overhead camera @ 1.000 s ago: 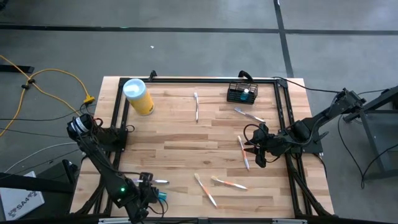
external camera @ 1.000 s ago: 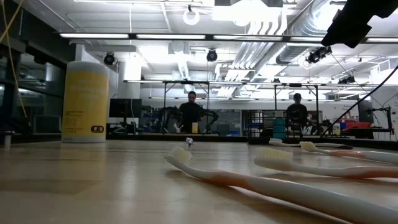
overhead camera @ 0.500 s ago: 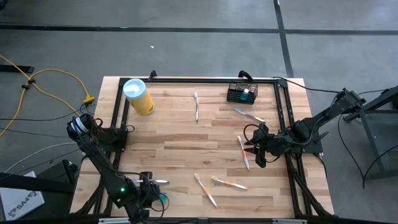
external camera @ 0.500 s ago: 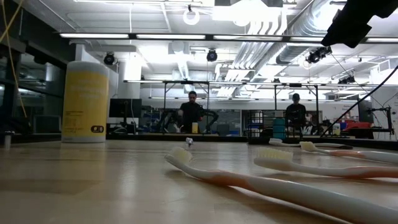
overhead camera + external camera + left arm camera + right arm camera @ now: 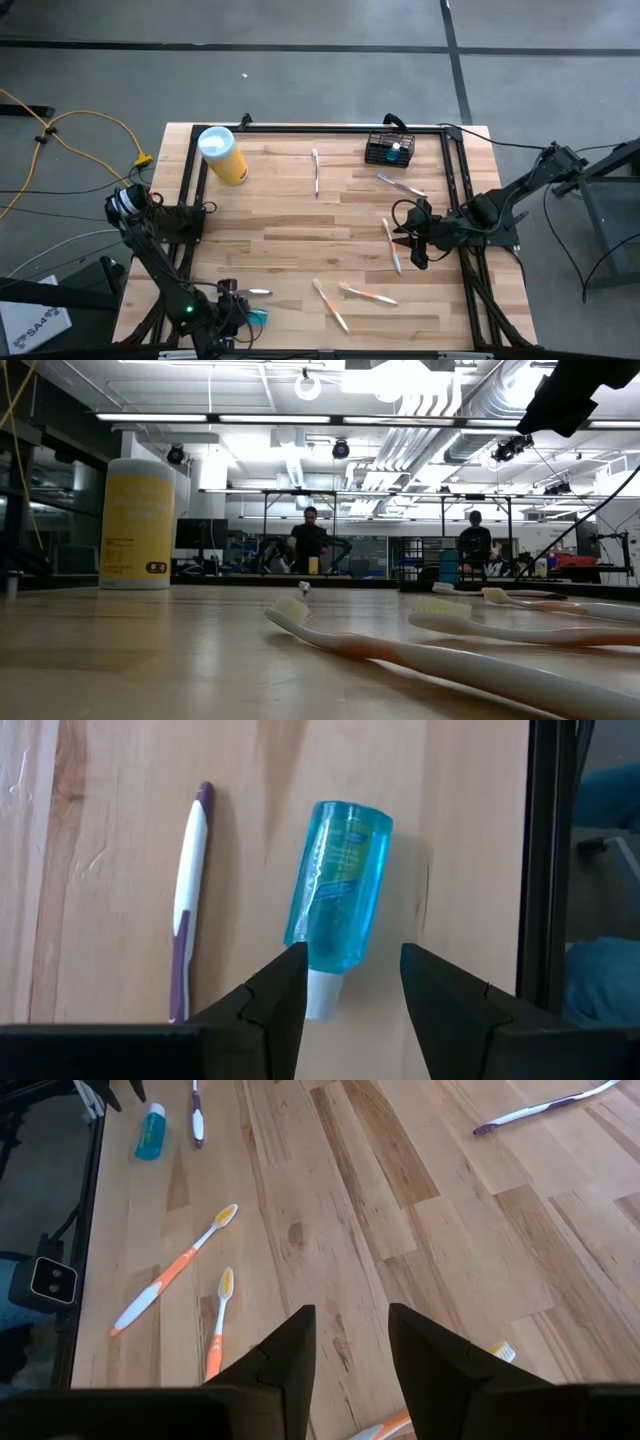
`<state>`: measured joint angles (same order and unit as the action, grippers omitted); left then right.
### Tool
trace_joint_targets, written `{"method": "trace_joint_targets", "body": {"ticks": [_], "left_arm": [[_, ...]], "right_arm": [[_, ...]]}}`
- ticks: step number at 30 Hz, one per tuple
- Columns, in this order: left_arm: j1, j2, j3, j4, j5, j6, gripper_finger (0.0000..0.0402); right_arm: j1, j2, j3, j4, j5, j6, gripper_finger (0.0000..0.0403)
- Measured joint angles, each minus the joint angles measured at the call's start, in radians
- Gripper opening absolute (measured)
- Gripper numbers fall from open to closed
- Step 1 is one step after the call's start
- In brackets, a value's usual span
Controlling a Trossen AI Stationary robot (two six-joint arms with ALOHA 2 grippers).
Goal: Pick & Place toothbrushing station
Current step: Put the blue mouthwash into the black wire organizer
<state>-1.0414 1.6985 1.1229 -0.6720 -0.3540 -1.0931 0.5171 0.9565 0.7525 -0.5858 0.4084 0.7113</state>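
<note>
Wooden table, mesh basket far edge, 2 open grippers apart.

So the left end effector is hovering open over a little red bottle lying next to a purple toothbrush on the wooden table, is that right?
Not quite: the bottle is blue, not red, as the left wrist view shows. The rest holds: the left end effector hovers open over it, and it lies next to a purple toothbrush on the wooden table.
</note>
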Motion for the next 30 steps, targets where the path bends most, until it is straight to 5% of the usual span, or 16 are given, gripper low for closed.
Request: {"method": "trace_joint_targets", "body": {"ticks": [30], "left_arm": [[-0.009, 0.039, -0.019, -0.050, 0.035, 0.023, 0.0227]], "right_arm": [[0.000, 0.000, 0.000, 0.000, 0.000, 0.000, 0.0120]]}}
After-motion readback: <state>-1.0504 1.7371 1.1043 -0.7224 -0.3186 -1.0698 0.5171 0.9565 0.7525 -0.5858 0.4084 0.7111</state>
